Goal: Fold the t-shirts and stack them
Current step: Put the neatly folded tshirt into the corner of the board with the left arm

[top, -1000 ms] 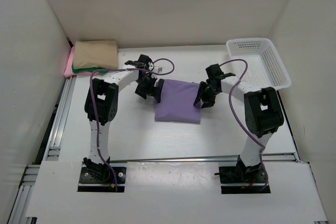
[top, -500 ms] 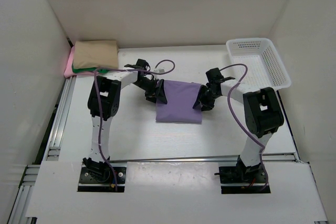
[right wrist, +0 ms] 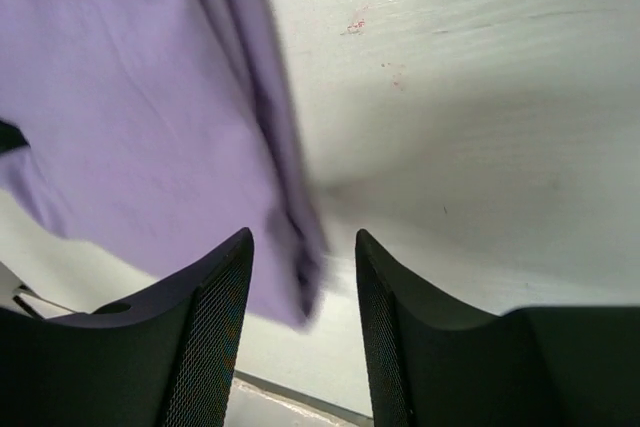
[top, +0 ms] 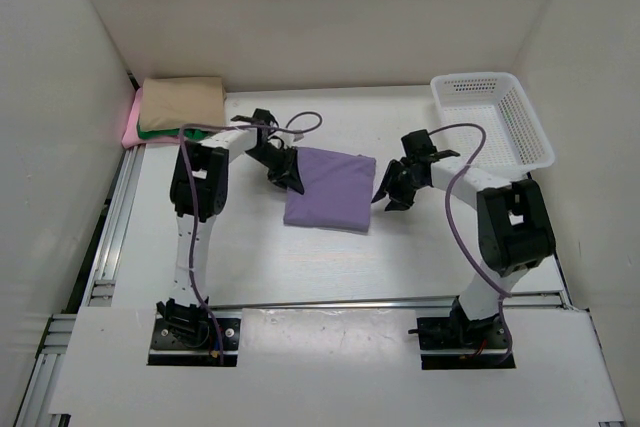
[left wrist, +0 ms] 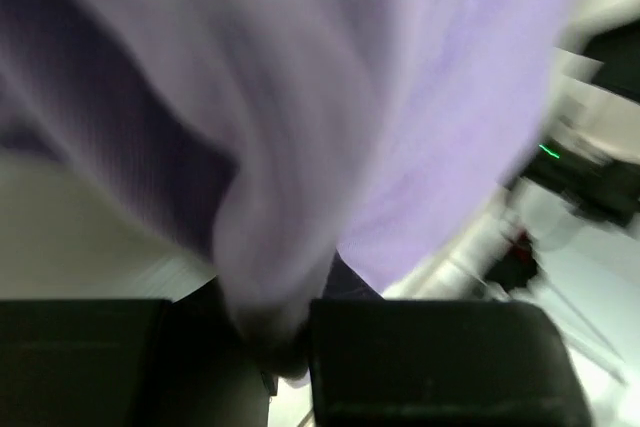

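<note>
Though three shirts are stacked far left, the lavender shirt is not.
Clamped by left gripper; right gripper parted.

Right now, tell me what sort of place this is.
Probably a robotics lab test cell: a white table boxed in by plain white panels, a left arm and right arm mounted at its near edge by aluminium rails, and a lavender t-shirt as the workpiece.
</note>
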Robot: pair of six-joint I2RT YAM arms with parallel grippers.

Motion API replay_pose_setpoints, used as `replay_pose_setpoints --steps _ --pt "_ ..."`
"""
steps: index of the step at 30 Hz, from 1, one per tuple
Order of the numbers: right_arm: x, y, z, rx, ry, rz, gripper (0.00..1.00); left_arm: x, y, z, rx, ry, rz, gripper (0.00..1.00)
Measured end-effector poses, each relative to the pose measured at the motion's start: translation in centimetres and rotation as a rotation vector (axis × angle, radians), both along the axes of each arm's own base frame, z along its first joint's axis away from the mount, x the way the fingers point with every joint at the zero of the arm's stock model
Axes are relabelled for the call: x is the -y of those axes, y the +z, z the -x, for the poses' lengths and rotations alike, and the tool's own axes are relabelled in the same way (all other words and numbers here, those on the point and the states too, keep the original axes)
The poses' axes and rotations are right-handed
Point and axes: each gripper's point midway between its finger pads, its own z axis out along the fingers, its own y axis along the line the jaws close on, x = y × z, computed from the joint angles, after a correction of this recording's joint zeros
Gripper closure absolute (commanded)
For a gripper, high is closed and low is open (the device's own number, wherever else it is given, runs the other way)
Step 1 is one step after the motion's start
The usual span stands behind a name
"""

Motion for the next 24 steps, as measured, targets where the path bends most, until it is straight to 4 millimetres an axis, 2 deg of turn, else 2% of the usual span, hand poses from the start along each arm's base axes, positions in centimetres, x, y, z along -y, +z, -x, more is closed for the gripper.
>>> replay_pose_setpoints --steps 4,7,12,16,19,22,24 --pt "1.3 2.7 -0.8 0.079 -0.034 -0.003 0.50 -3.9 0.5 -3.5 0.110 0.051 -0.234 0.90" --pt "2.2 3.9 -1.1 0.116 -0.052 0.007 0.50 -7.4 1.0 -6.5 0.222 0.095 -0.440 0.90" --pt "3.1 4.1 -1.0 0.120 -0.062 0.031 0.50 -14.2 1.9 -10.8 0.408 0.192 -0.836 0.90" --pt "3.5 3.9 -0.7 0.104 -0.064 0.043 0.50 -18.7 3.2 -13.8 0.546 0.292 -1.109 0.90" --pt "3.8 3.8 -0.5 0.093 -0.067 0.054 0.50 -20.6 4.6 -16.3 0.634 0.377 -1.234 0.90" --pt "4.0 3.8 -0.5 0.098 -0.067 0.065 0.50 -21.5 6.5 -18.6 0.717 0.468 -1.299 0.90" --pt "4.1 4.0 -0.5 0.106 -0.067 0.068 0.50 -21.9 8.0 -19.4 0.757 0.518 -1.325 0.90"
